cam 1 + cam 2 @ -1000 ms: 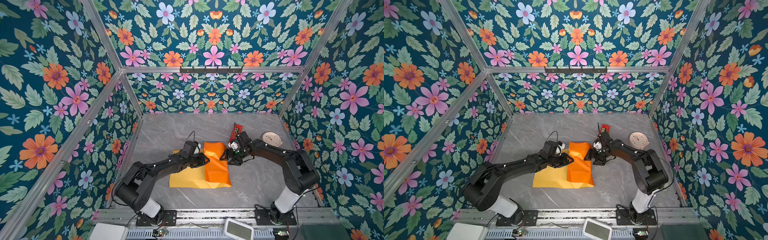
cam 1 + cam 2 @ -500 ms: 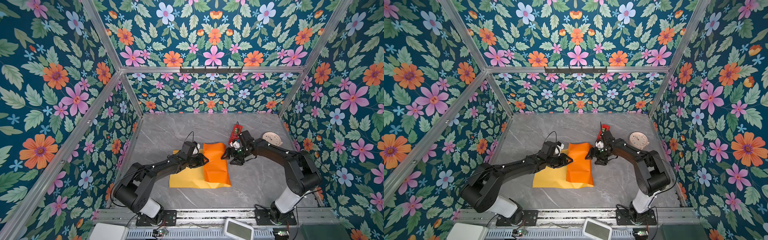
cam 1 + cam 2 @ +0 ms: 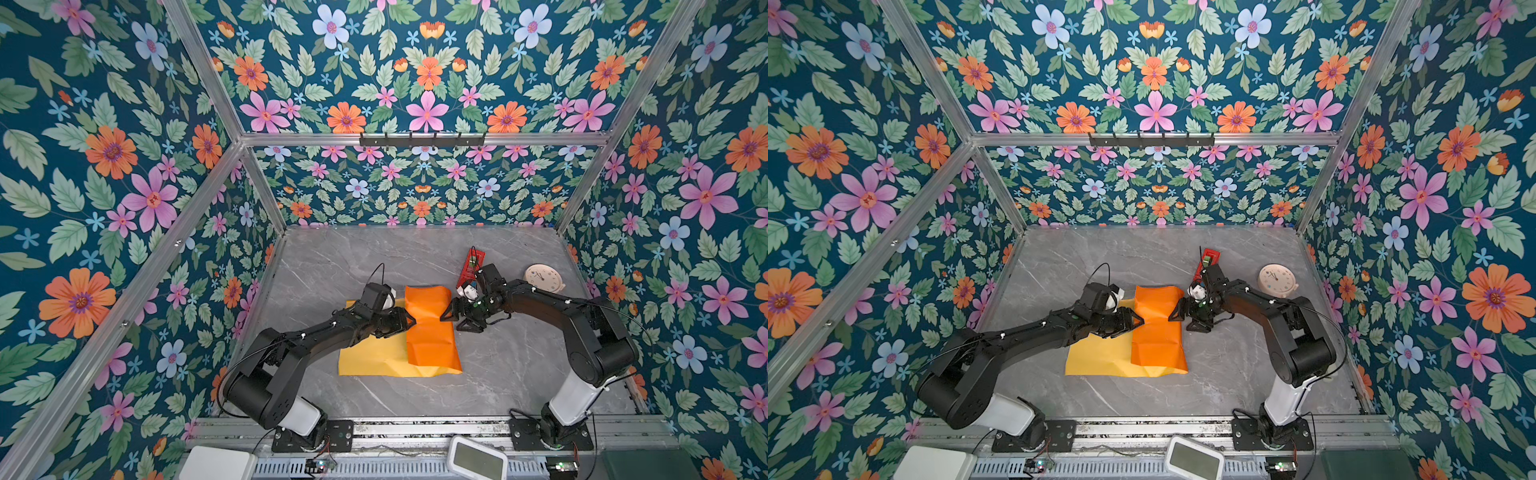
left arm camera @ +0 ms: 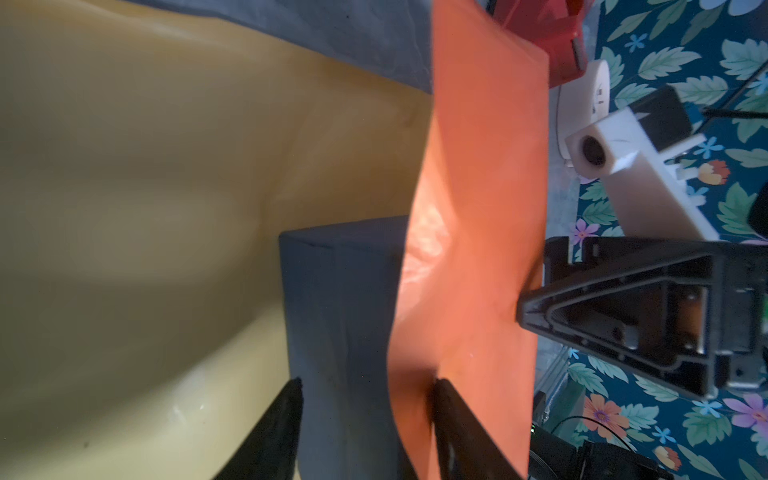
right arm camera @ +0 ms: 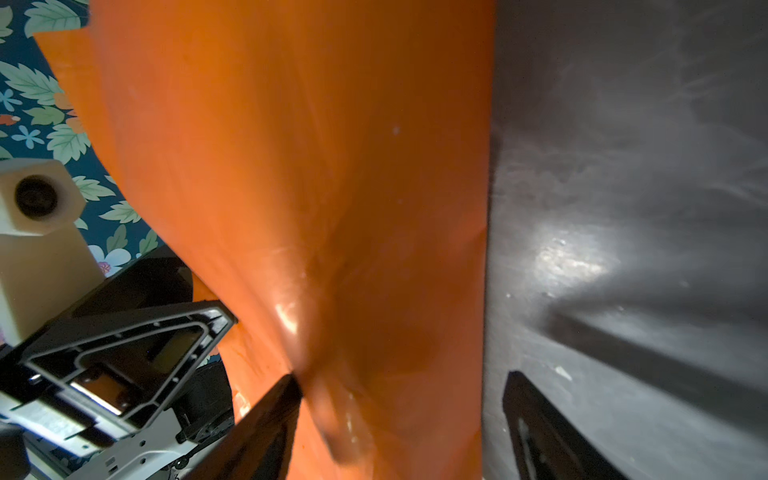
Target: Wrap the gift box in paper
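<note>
The paper lies yellow face up, and its orange face is folded over the gift box. That fold hides the box in both top views. In the left wrist view a dark blue side of the gift box shows under the orange flap. My left gripper is open at the fold's left edge. One finger sits beside the box and the other rests on the flap. My right gripper is open at the fold's right edge, with one fingertip against the orange paper and the other over the table.
A red tape dispenser stands just behind my right gripper, and a round pale clock lies further right. Floral walls close in three sides of the grey marble table. A small white screen device sits on the front rail.
My left jaws have spread wider at the fold's left edge. Both arms have stayed at nearly the same places beside the orange flap.
</note>
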Robot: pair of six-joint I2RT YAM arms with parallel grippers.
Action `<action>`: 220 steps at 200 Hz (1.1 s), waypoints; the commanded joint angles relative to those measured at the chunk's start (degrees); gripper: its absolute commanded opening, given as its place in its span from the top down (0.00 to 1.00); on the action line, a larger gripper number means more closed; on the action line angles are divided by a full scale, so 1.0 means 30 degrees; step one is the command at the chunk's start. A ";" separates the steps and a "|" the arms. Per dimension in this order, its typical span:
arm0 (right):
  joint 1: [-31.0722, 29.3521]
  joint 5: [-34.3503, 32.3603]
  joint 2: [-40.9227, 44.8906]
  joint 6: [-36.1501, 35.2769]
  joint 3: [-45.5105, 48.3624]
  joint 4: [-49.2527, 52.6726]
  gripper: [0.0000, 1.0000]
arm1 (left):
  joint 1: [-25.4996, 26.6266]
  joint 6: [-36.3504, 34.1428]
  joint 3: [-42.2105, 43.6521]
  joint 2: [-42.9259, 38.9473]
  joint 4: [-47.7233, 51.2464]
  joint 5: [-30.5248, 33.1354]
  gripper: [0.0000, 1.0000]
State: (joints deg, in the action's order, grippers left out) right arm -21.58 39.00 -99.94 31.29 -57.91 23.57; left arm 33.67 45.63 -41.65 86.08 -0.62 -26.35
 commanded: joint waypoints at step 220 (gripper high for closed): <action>0.0040 -0.2445 0.0582 -0.0778 -0.1263 0.3045 0.18 | 0.0594 -0.0410 0.0575 0.1071 0.2090 0.1019 0.76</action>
State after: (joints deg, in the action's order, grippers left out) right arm -21.98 34.13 -99.07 29.54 -61.17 28.67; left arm 35.33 46.17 -41.58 88.42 -3.57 -27.33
